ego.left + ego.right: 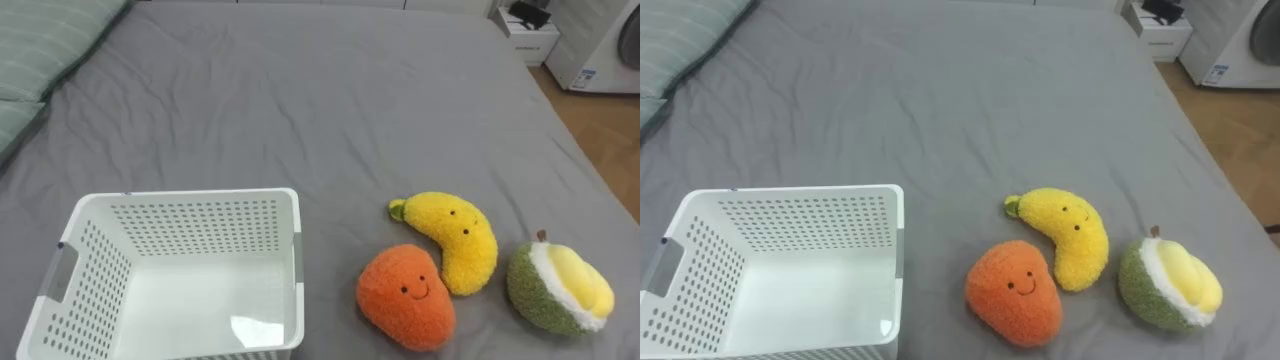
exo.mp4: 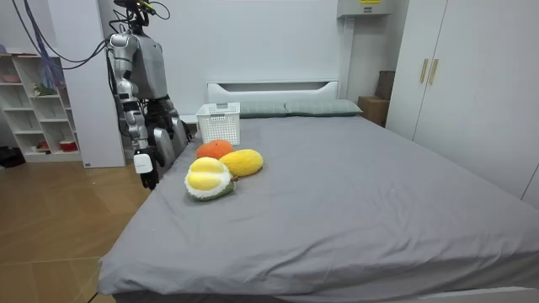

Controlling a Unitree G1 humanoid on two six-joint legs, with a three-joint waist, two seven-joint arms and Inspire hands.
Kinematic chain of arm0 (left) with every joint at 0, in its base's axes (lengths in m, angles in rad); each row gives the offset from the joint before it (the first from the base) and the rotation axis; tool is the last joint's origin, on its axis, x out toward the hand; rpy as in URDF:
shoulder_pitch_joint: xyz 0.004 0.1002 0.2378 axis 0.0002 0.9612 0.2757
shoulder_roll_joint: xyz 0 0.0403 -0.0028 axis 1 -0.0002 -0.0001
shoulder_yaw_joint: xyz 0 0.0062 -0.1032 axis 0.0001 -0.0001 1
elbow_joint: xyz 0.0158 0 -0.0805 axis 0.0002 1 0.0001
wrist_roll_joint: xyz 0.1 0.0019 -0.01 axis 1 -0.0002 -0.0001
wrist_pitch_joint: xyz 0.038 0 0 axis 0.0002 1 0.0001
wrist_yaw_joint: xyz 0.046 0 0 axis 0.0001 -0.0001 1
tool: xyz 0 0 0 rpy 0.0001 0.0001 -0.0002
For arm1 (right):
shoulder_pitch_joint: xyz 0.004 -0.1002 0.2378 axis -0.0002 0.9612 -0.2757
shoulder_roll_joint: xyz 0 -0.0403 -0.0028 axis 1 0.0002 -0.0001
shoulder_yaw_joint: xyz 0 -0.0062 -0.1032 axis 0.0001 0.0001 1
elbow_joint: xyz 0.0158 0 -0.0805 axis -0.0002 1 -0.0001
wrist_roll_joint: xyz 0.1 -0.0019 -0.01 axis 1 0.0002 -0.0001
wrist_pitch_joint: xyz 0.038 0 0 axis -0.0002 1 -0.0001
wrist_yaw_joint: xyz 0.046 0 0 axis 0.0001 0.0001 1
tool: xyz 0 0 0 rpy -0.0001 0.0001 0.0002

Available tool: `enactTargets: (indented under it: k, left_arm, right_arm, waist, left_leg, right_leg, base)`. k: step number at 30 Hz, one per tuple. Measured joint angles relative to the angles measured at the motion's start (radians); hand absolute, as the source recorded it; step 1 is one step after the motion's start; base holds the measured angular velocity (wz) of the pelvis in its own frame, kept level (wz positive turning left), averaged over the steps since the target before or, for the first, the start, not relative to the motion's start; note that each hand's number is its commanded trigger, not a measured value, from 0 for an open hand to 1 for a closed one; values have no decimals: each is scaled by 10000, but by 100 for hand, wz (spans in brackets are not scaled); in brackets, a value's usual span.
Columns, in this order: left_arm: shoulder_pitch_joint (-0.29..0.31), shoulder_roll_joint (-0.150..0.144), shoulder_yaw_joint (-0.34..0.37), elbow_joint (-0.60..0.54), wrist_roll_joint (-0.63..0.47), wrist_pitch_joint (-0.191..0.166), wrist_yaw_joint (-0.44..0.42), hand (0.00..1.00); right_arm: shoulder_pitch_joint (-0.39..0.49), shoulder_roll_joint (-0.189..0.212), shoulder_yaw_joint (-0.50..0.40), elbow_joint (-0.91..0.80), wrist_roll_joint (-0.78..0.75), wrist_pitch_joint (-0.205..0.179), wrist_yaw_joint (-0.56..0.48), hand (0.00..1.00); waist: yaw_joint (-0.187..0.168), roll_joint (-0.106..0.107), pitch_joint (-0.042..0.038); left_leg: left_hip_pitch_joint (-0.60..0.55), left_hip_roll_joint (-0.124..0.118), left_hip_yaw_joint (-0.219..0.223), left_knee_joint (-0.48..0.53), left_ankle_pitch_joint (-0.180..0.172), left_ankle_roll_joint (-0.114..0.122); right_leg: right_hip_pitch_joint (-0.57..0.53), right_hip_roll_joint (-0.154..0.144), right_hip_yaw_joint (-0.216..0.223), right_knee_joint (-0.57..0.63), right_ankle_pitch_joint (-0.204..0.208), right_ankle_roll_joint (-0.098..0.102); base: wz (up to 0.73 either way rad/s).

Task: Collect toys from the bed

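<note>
Nothing is collected yet, as I judge it. The white basket sits on the grey bed with nothing inside it, and all three plush toys lie loose on the cover beside it. The whole job is left: each toy has to be picked up and dropped in.

My right hand hangs low at my side by the edge of the bed, below the level of the mattress. Its fingers are wide open, and it has nothing in it.

From that hand, the toys are up and forward on the bed. The durian is nearest to it, the banana and the orange fruit lie just past that, and the basket is farthest, across towards the pillow end.

The banana lies flat, face up. Its long axis curves from the green stem tip, which points towards the basket, round to a blunt end that comes back towards me and touches the orange fruit. The orange fruit lies face up, its length running roughly away from me. The durian's stem points away from me, and its yellow open side is turned up and away from the basket.
</note>
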Motion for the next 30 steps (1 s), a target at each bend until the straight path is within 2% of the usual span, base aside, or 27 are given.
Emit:
enactTargets:
  k: [4,13,15,19,25,27,28,30]
  left_arm:
    - [49,-8,0,-3,2,0,74,0]
    - [-11,-9,1,-2,38,2,116,0]
    - [78,-9,11,-2,-44,3,109,0]
    - [37,14,19,-9,-217,8,41,0]
    - [302,131,821,129,-17,103,-168,0]
    - [378,267,1408,117,-8,214,-198,0]
    - [405,349,1450,109,-18,213,-209,0]
    - [410,658,1757,109,12,209,-371,0]
  right_arm:
    - [5,2,1,35,7,82,12,0]
    - [0,2,-12,85,-5,82,-3,0]
    - [3,1,-46,126,81,80,-3,0]
    - [30,-9,-450,265,307,93,-8,0]
    - [294,-293,-2004,416,742,150,-312,0]
    - [418,-666,-2877,560,826,258,-415,0]
    - [388,-774,-3107,559,807,288,-478,0]
    - [393,-1262,-3888,554,609,371,-764,0]
  waist:
    - [115,-11,-16]
    - [116,-12,-12]
    - [83,-73,21]
    - [40,-113,31]
    - [-294,-237,-38]
    - [-415,-330,-47]
    - [-447,-353,-48]
    - [-585,-532,-47]
  left_leg:
    - [18,1,8,7,0,0]
    - [14,2,-25,37,-1,-1]
    - [21,2,-22,34,-1,0]
    - [6,1,-22,37,-3,1]
    - [54,2,-16,28,-3,0]
    - [181,3,5,-42,-3,-1]
    - [184,4,10,-41,-3,-1]
    - [168,-3,1,-17,-5,0]
  right_leg:
    - [74,-1,-4,9,1,-1]
    - [81,-5,-10,9,2,-2]
    - [103,-1,19,3,2,-2]
    - [35,-6,18,8,-1,0]
    - [138,-1,17,9,-6,3]
    - [175,-2,52,12,-22,1]
    - [178,-3,57,19,-30,3]
    - [137,-32,56,35,-73,0]
  base:
    - [0]
    - [0]
    - [0]
    - [0]
    - [0]
    - [0]
    - [0]
    - [0]
